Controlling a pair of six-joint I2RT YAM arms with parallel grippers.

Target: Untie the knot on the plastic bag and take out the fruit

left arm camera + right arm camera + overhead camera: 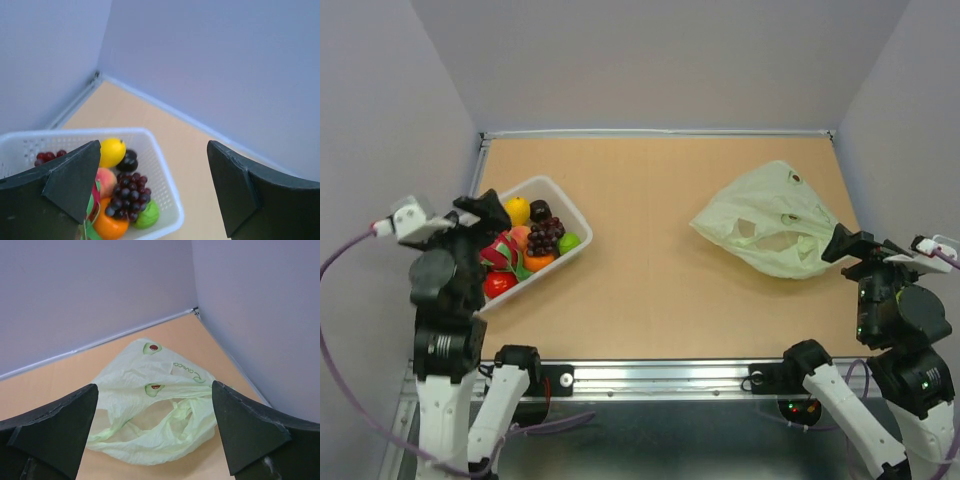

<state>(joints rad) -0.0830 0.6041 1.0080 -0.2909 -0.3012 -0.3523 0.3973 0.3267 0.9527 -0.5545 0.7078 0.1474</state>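
We see both sets of jaws spread wide and empty: the left gripper point(154, 187) above the fruit point(127, 192) piled in the white basket point(167, 187), the right gripper point(155, 432) facing the limp plastic bag point(145, 390) at the right of the table point(650, 290).

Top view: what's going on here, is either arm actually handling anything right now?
Neither arm holds anything. The left pincer hangs open above the white basket on the left, where the fruit lies piled. The right pincer is open too, next to the plastic bag, which lies limp and flat on the right, its handles looking loose. The job appears done.
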